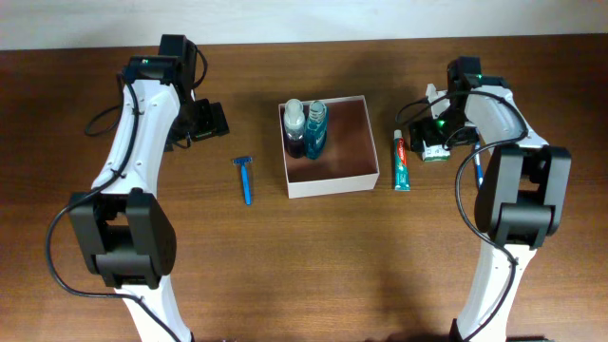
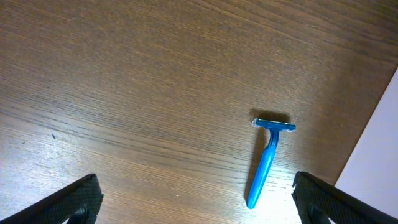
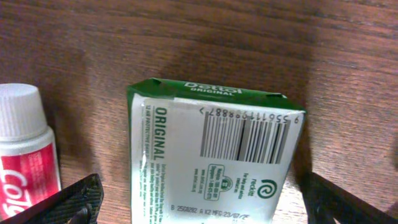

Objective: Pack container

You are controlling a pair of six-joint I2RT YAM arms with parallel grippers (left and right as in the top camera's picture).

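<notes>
- Overhead, your left pincer (image 1: 209, 122) hangs over bare table (image 1: 142, 285) at the far left, well apart from the container (image 1: 334, 181), which lies to its right.
- From the left wrist you see both fingers (image 2: 74, 202) spread wide and released, nothing held between them.
- A blue razor (image 1: 245, 179) lies flat between that pincer and the container, head pointing away from you and touching neither.
- The container sits at the table's middle, open top up. A dark bottle (image 1: 294, 133) and a blue bottle (image 1: 316, 131) stand side by side in its far-left corner, and the rest of its pinkish-brown floor is bare.
- Just right of the container lies a red-and-green Colgate tube (image 1: 403, 160), close beside the wall.
- Next comes a green-and-white Dettol carton (image 3: 214, 155), just beside the tube.
- Your right pincer (image 1: 429, 133) is over that carton, jaws released and standing wide either side of it with a gap at each finger. The container lies to its left, beyond the tube.
</notes>
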